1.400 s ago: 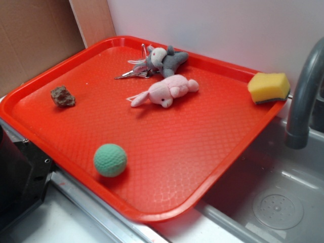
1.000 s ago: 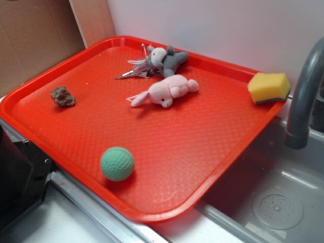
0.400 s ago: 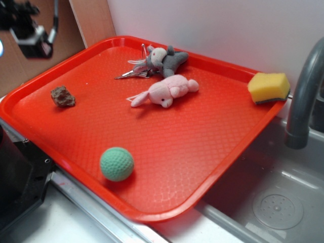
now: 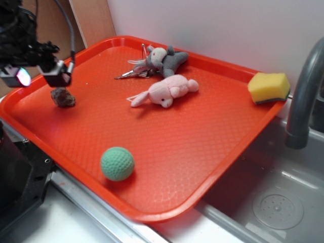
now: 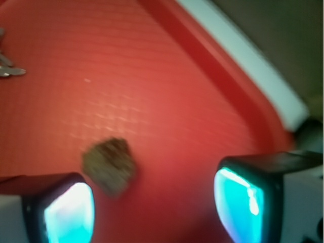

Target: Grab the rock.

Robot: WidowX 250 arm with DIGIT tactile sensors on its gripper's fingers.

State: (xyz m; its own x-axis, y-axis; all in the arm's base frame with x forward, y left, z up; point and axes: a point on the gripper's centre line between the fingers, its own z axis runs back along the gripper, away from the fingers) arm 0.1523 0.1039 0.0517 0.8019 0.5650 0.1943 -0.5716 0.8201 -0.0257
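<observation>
The gripper (image 4: 38, 76) hovers spread over the rock (image 4: 63, 96); bare tray (image 4: 167, 136) surrounds it; rim close behind.

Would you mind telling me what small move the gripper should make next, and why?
Probably shift the open gripper sideways, then lower. In the wrist view the rock lies close to one finger, not centred between the fingers, and it lies untouched on the tray.

rock (image 5: 110, 166) on red tray (image 5: 152, 91), gripper (image 5: 154, 202) fingers apart
</observation>
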